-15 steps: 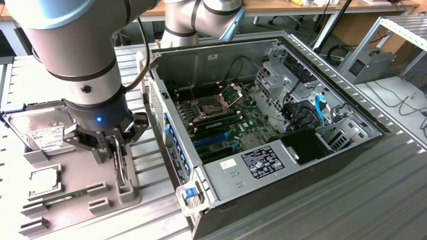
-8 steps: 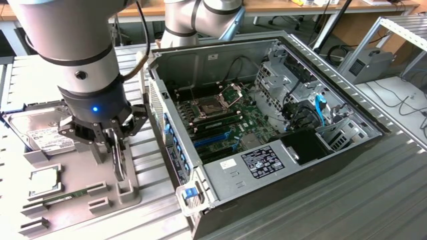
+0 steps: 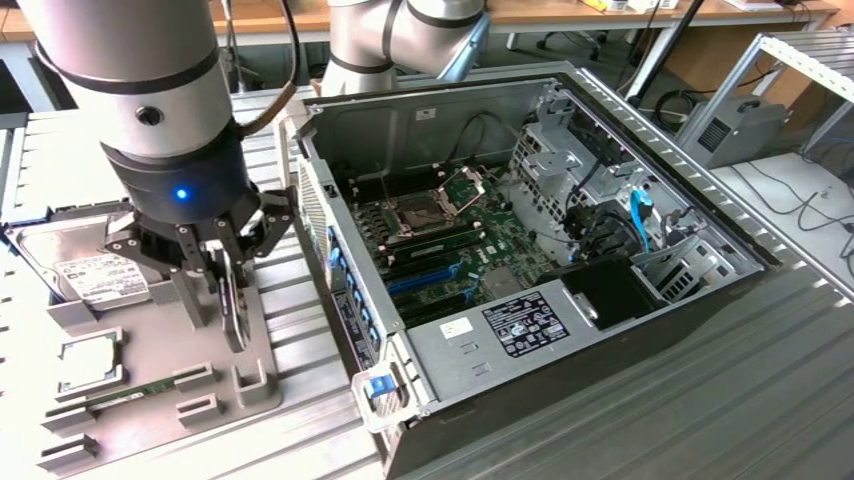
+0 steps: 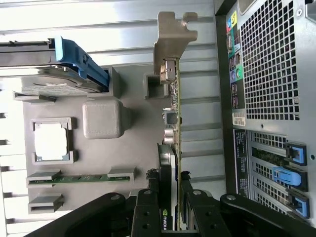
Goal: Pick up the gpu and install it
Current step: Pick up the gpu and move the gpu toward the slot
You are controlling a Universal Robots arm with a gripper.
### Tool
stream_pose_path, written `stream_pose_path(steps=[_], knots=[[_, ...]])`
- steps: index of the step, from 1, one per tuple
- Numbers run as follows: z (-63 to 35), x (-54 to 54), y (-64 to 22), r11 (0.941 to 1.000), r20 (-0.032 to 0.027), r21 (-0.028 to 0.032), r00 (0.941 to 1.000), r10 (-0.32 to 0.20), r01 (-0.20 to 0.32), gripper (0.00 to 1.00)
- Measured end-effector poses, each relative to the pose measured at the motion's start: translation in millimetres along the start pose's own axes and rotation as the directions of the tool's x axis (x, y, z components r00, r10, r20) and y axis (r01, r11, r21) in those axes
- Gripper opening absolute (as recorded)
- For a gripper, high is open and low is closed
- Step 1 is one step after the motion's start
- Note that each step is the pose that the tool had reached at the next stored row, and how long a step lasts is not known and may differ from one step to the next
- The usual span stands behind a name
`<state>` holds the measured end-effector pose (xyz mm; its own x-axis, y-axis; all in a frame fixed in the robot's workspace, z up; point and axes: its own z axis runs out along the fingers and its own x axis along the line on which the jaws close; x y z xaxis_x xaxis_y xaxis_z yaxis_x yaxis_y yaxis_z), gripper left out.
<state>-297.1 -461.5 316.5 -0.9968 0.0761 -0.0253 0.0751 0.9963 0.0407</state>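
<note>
Pick-up step: the pincer [image 3: 224, 300] is clamping the gpu [image 4: 171, 123], which is already lifted and held in the air above the tray [image 3: 260, 400], just beside the open case [image 3: 400, 130]. Judged requirement: a straight, untilted lift, keeping the bracket [image 4: 170, 37] clear of the tray's slot.

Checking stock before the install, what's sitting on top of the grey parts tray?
A hard drive, a CPU, and a RAM stick; the gpu is in the air above the tray, gripped by the jaws. The jaws cover the gpu's end opposite its bracket and the tray beneath.
</note>
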Motion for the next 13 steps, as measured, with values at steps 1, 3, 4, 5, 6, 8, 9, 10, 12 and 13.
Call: stream_pose_path(steps=[1, 3, 4, 5, 6, 8, 9, 10, 12, 13], knots=[[-2.5, -0.1, 0.1, 1.0000, 0.0002, -0.0001, 1.0000, 0.000, 0.000, 0.27], [-7.7, -0.2, 0.4, 1.0000, 0.0004, -0.0001, 1.0000, 0.000, 0.000, 0.27], [-9.9, -0.3, 0.5, 1.0000, 0.0006, 0.0000, 1.0000, 0.000, 0.000, 0.27], [-11.9, -0.3, 0.6, 1.0000, 0.0008, -0.0001, 1.0000, 0.000, 0.000, 0.27], [-14.6, -0.4, 0.8, 1.0000, 0.0010, -0.0001, 1.0000, 0.000, 0.000, 0.27], [-19.4, -0.5, 1.1, 1.0000, 0.0012, -0.0001, 1.0000, 0.000, 0.000, 0.27], [-21.5, -0.5, 1.3, 1.0000, 0.0013, -0.0002, 1.0000, 0.000, 0.000, 0.27], [-23.9, -0.6, 1.4, 1.0000, 0.0013, -0.0001, 1.0000, 0.000, 0.000, 0.27], [-27.6, -0.7, 1.7, 1.0000, 0.0015, -0.0002, 1.0000, 0.000, 0.000, 0.27], [-29.2, -0.7, 1.8, 1.0000, 0.0016, -0.0001, 1.0000, 0.000, 0.000, 0.27]])
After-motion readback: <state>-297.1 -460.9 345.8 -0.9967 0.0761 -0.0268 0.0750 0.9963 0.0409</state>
